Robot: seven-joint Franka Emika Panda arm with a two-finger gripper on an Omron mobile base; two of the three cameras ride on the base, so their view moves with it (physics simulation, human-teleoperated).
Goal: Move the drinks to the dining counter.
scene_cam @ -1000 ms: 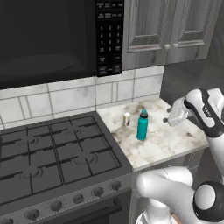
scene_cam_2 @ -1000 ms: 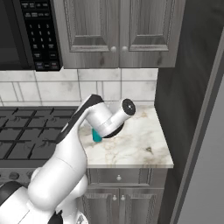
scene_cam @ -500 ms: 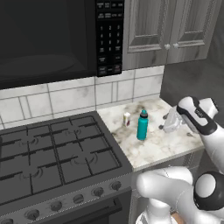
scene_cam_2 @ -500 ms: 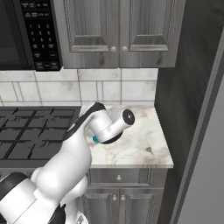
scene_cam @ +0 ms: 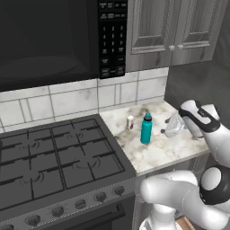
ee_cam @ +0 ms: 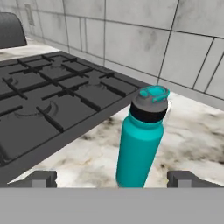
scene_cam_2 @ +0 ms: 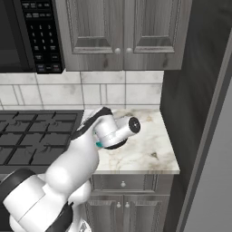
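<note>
Taking the stove (scene_cam: 58, 157) as landmark: the gripper (ee_cam: 111, 178) sits low over the small marble worktop (scene_cam: 157, 148) right of the stove, fingers spread wide, nothing between them. Just ahead stands the teal water bottle (ee_cam: 142, 140), upright, with a dark collar and teal cap, near the stove's edge. The left base view adds what the hand view misses: a small pale can (scene_cam: 130, 122) beyond the bottle (scene_cam: 146, 129), toward the tiled wall (scene_cam: 81, 96). In the right base view the arm covers most of the bottle.
</note>
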